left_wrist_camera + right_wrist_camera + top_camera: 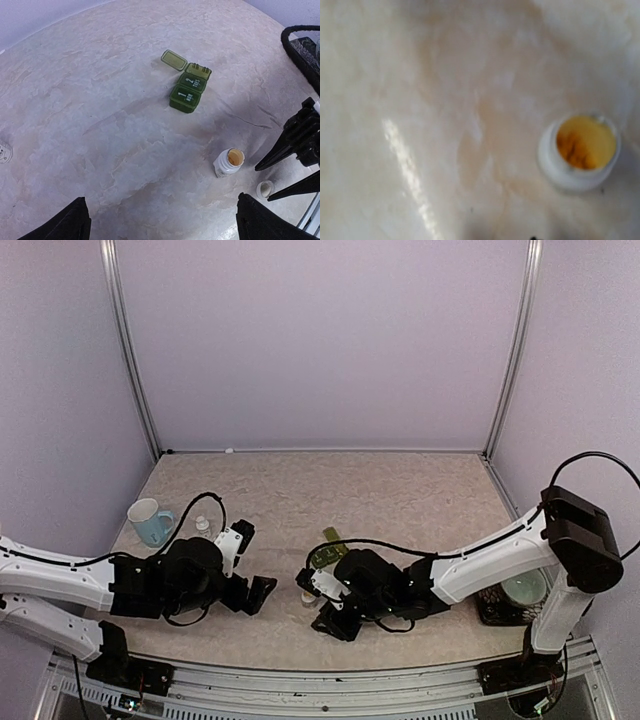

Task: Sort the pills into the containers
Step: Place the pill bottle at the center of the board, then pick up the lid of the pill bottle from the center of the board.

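Tabletop (400, 490), pale and marbled, carries everything. Of the 2 arms, the right arm (480, 565) reaches in from the right and the left arm (60, 580) from the left, so their claws face each other close to the near edge. A light blue mug (148, 520) stands at the far left. A pale green bowl (525, 590) sits on a dark mat at the right. Both are well apart from the work.

The dark green pill box (187, 87) lies between the 2 claws and a little to their far side, its long axis running roughly near to far. Of its 3 compartments, the farthest has its lid (174, 59) flipped open and the other 2 are shut. The box is nearer the right claw, so I judge that arm better placed to feed it.

The left gripper (253, 562) stands wide, holding and touching nothing. The right gripper (264, 182) is narrower, its fingers apart with nothing gripped. It is just beside the white pill bottle (227, 165), which stands upright and uncapped on the near side of the box. The cap (265, 190) lies at one right fingertip; I cannot tell whether they touch. Orange pills (577, 147) show inside the bottle.
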